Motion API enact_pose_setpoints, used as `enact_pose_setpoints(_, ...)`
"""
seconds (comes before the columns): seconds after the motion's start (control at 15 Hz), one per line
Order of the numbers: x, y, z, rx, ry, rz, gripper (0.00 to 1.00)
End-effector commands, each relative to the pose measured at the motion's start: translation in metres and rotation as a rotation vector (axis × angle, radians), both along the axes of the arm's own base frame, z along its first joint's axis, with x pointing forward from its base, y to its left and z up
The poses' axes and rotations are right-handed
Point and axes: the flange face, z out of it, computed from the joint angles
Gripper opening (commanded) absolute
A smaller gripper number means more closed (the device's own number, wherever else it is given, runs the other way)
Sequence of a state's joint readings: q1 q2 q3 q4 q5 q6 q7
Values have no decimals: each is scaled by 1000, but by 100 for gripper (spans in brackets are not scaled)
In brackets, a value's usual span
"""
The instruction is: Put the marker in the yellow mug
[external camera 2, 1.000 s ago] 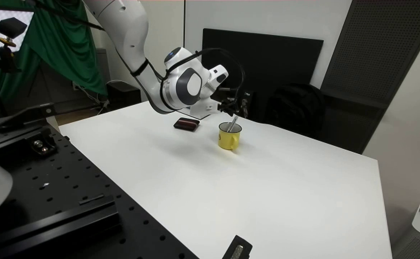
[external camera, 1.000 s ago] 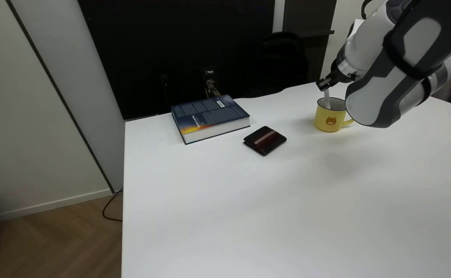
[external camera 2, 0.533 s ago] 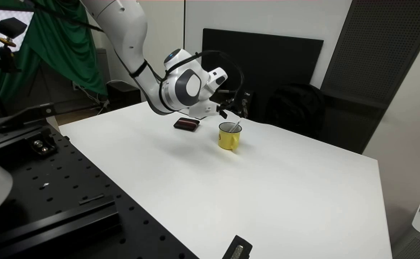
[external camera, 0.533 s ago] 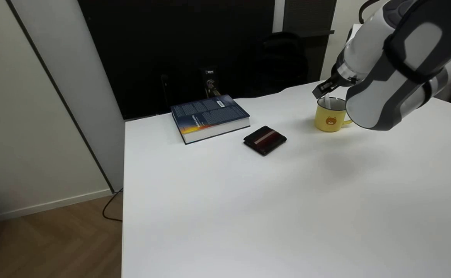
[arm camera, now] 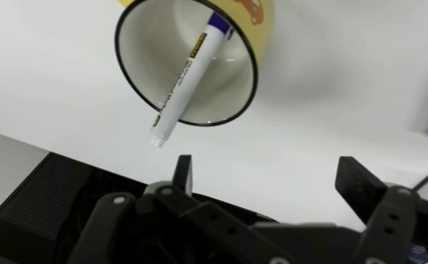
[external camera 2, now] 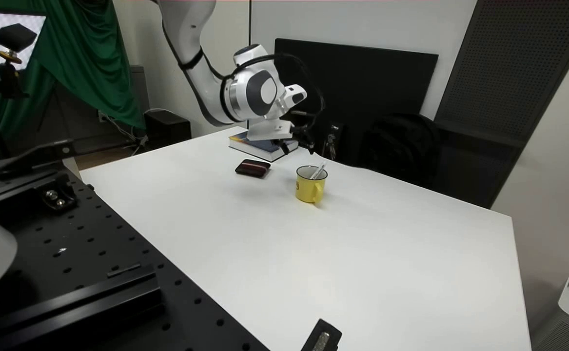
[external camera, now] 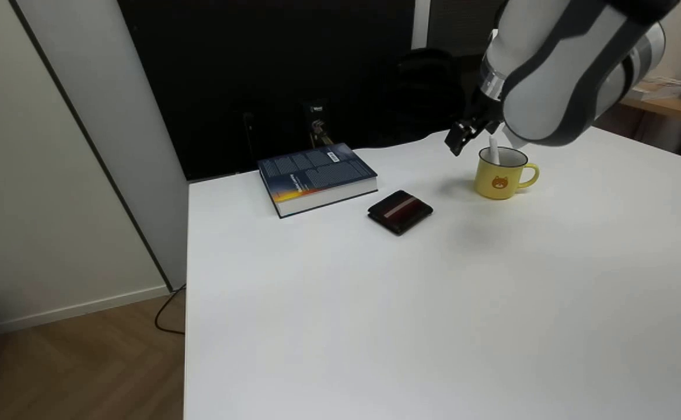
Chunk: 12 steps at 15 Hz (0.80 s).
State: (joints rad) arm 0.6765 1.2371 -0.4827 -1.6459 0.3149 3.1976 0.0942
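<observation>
The yellow mug stands upright on the white table, its handle seen in both exterior views. Inside it leans the marker, purple-capped end down in the mug and white end sticking out past the dark rim. An exterior view also shows the white end of the marker above the mug. My gripper is open, fingers wide apart with only table behind the gap. It hangs above and beside the mug, apart from the marker; in an exterior view the gripper is left of the mug.
A dark wallet with a red stripe lies near the mug. Farther along, a thick blue book lies by the table's back edge. Behind that edge sits a black backpack.
The gripper has opened and let go of the marker, which stays leaning in the mug. The arm has then moved away from the mug, toward the book side, uncovering the handle.
</observation>
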Motion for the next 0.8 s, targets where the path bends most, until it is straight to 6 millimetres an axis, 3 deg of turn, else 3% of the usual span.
enact_pose_setpoints(0.0, 13, 8, 30, 91, 155, 11, 100)
enact_pose_setpoints(0.73, 4, 1, 37, 263, 784, -41, 100)
